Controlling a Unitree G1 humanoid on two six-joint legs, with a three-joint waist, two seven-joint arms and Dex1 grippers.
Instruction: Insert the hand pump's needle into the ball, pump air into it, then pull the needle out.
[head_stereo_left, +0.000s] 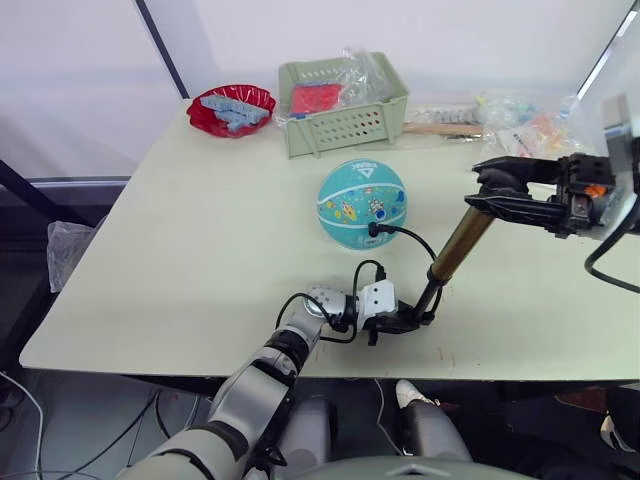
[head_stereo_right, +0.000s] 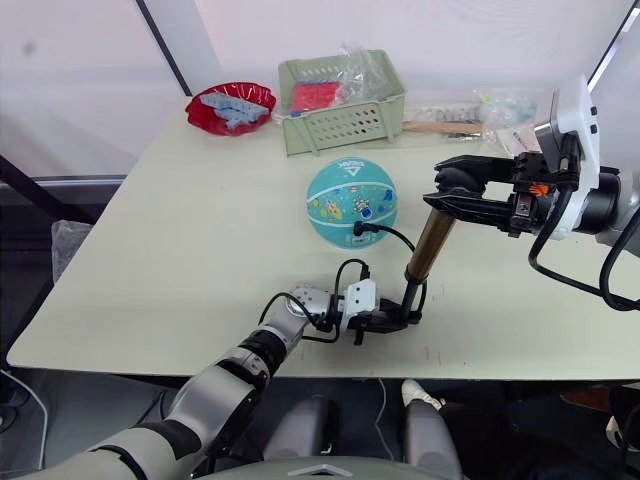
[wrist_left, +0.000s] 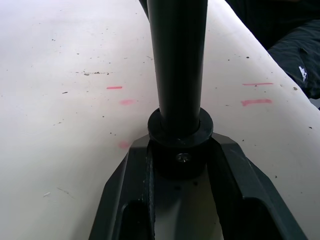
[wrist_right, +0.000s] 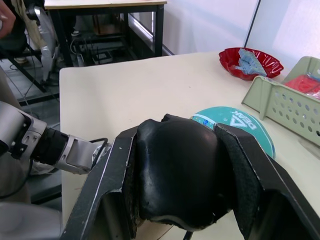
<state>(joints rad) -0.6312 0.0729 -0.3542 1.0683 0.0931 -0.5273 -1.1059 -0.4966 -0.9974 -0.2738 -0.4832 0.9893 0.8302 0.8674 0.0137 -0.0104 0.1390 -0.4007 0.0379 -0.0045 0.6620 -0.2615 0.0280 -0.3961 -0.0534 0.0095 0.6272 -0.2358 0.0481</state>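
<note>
- Two grippers hold the hand pump (head_stereo_left: 462, 243), which stands steeply tilted just beside the ball (head_stereo_left: 362, 203), on its near right; the long axis rises from the base near the table's front edge, up and away to the right
- Left gripper (head_stereo_left: 408, 320) is clamped on the pump's black lower end cap, low over the table (head_stereo_left: 200, 250)
- Right gripper (head_stereo_left: 497, 190) is closed around the black T-handle (wrist_right: 177, 172) at the top
- Thin black hose (head_stereo_left: 415, 238) loops from the pump to a black fitting pressed against the ball's near side; the needle itself is too small to tell
- Ball sits round, mid-table
- Green basket (head_stereo_left: 345, 125) behind the ball holds a red item and clear plastic
- Red bowl (head_stereo_left: 232, 108) left of the basket, behind the ball, holds pale blue pieces
</note>
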